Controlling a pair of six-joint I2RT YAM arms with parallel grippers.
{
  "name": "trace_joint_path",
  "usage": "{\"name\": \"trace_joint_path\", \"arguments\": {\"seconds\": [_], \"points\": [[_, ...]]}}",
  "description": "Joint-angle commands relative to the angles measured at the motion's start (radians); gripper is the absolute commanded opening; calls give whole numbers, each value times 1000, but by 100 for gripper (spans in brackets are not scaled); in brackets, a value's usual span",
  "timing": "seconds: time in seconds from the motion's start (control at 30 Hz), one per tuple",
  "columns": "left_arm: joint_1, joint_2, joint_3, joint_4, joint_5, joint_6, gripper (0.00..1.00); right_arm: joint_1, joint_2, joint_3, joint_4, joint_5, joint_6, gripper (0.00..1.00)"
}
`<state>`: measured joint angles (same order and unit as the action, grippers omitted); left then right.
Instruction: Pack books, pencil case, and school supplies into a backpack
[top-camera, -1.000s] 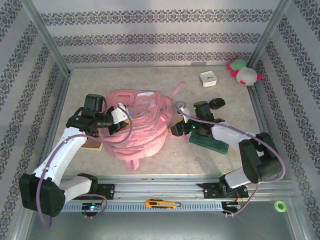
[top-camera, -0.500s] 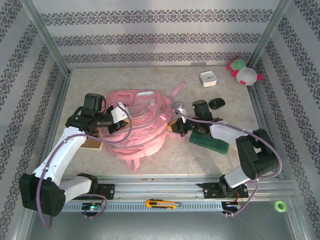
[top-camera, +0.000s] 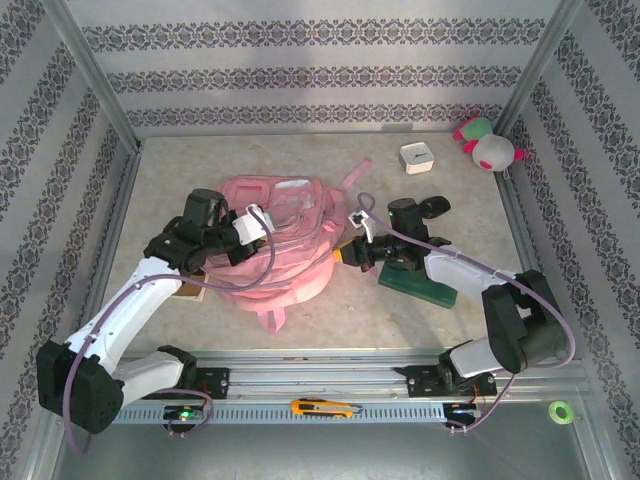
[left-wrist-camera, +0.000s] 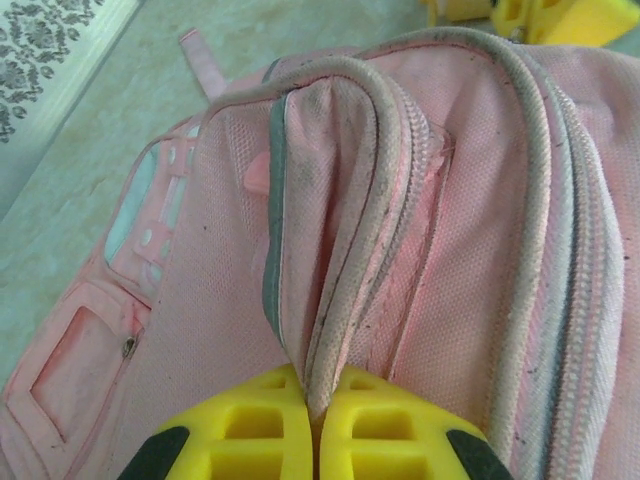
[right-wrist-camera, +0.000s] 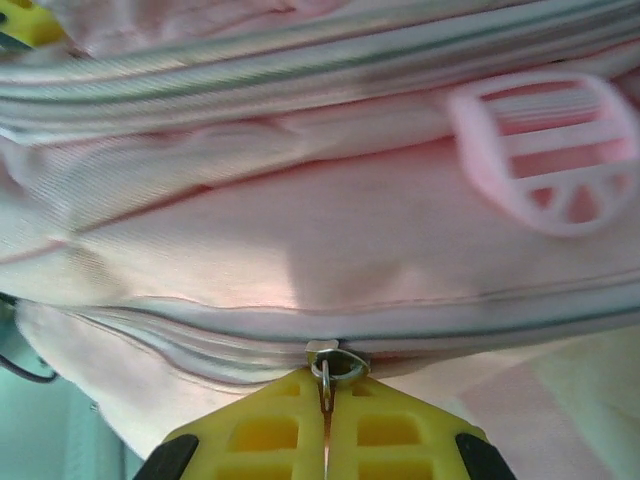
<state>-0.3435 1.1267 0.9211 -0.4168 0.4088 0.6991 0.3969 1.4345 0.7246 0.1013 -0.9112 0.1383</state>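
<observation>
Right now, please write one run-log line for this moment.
left pincer: shut on backpack fold | right pincer: shut on zipper pull | backpack: lying on table

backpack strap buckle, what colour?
Pale pink buckle, matching the backpack fabric; shows best in the right wrist view.

- The backpack (top-camera: 290, 268) was seen in pink, with grey-edged zips.
- The plush toy (top-camera: 490, 150) was coloured white, pink and green.
- The walls (top-camera: 300, 75) were patterned in grey floral stripes.

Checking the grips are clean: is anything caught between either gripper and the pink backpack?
Nothing visible. The left gripper pinches a fold of the soft pink fabric backpack directly; the right gripper is shut on its metal zip pull.
</observation>
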Motion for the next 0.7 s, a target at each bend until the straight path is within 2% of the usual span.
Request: {"name": "trace_joint_path", "arguments": {"seconds": [0.0,0.1,0.33,0.53,0.67], "points": [[-23,2,-11,191,-136,-117,0,28,-49,45,30,-85,115,0],[-51,16,-17,234,-180,-152,0,53,-47,52,31,-81,187,0],[-99,63,-16,304,-359,-213,0,89,-40,64,14,-95,340,0],[-150,115,-18,376,-415,-283,0,166,-26,97,20,-76,437,0],[-166,143,-22,438,-395,-361,0,215,-1,124,27,-28,494,0]]}}
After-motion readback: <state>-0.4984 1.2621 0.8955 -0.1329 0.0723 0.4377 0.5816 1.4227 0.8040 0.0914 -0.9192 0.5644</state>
